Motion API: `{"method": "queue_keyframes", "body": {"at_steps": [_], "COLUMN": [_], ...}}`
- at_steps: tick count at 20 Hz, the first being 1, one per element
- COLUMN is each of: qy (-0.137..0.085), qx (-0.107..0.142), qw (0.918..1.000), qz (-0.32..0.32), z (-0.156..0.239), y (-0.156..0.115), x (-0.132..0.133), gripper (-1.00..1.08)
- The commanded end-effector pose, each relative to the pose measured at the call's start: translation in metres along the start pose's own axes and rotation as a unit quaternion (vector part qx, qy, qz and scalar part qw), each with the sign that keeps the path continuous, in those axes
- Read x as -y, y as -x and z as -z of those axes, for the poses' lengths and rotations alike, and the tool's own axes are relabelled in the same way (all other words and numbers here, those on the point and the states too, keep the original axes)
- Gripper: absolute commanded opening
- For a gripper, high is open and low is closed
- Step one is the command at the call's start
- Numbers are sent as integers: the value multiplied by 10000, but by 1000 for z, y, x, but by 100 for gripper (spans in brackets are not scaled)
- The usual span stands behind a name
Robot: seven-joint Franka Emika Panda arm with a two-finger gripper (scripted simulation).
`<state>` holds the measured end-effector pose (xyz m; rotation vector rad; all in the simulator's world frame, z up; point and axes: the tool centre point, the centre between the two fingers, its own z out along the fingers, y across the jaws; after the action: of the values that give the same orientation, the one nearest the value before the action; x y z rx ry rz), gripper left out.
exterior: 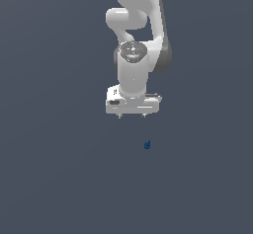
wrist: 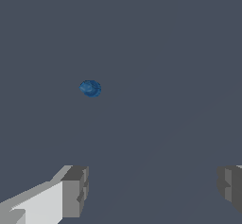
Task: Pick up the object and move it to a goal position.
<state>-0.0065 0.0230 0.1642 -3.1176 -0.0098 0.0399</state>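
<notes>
The object (exterior: pixel 147 145) is a tiny dark blue rounded blob lying on the grey floor. It also shows in the wrist view (wrist: pixel 90 88) as a small blue oval. My white gripper (exterior: pixel 131 115) hangs above the floor, apart from the object, which lies below it and a little toward the exterior view's right. The jaws stand wide apart and hold nothing. In the wrist view my gripper (wrist: pixel 152 190) shows both fingertips (wrist: pixel 74 191), with the object outside the gap between them.
A plain dark grey floor (exterior: pixel 59 178) fills both views. The white arm (exterior: pixel 136 25) rises above the gripper at the top centre of the exterior view.
</notes>
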Motion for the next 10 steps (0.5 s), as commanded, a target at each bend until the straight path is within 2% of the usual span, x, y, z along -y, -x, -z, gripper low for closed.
{"method": "queue_keyframes", "body": {"at_steps": [1, 10], "qy": [0, -64], "qx": [0, 84], "qw": [10000, 9998], "qz": [0, -185], "z": [0, -7], "y": [0, 1], "x": [0, 2], "gripper": [100, 100]}}
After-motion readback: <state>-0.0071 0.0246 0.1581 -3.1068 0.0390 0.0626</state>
